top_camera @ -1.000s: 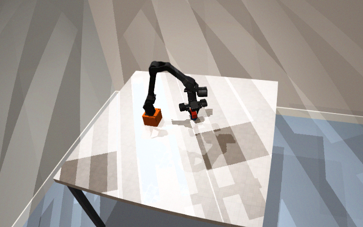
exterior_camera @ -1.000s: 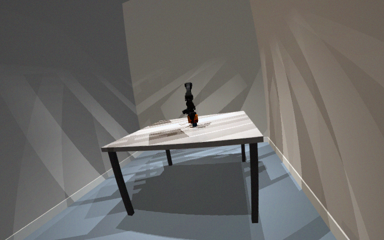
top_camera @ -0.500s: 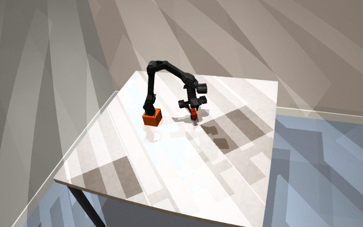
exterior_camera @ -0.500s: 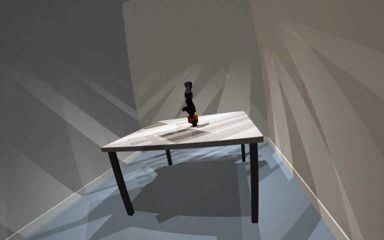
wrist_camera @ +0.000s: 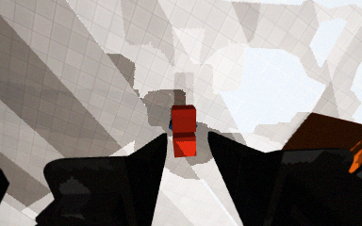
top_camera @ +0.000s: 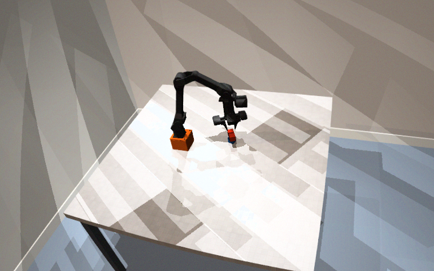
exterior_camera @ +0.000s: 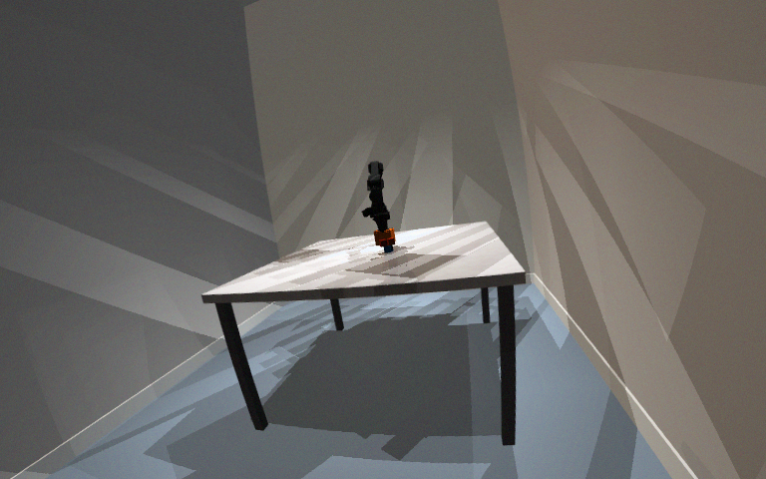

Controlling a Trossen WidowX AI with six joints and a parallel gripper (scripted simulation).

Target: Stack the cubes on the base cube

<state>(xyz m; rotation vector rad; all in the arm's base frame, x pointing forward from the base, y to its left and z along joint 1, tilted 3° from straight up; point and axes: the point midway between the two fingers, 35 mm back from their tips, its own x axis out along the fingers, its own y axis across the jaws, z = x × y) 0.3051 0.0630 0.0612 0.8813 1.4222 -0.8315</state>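
- Gripper [wrist_camera: 186,141]: jaws parted, gaps visible both sides of the red cubes; holds nothing, released.
- Landmark = blue base cube [wrist_camera: 171,124], only a sliver seen, mostly hidden under the reds.
- Far red cube [wrist_camera: 183,120] sits on top of base cube; near red cube [wrist_camera: 185,145] just beside it, toward the gripper. Gap betw. the two: thin dark line only, can't tell if true gap or touching.
- Fingers flank near cube, just above base cube level.
- Arm mount [top_camera: 181,139] well apart from base cube.
- Risks (judgement): lifting out w/ any sideways drift → finger clips near cube, tips it off the corner or shoves it into far cube, closing gap. Overhang looks large, so small nudge may topple.
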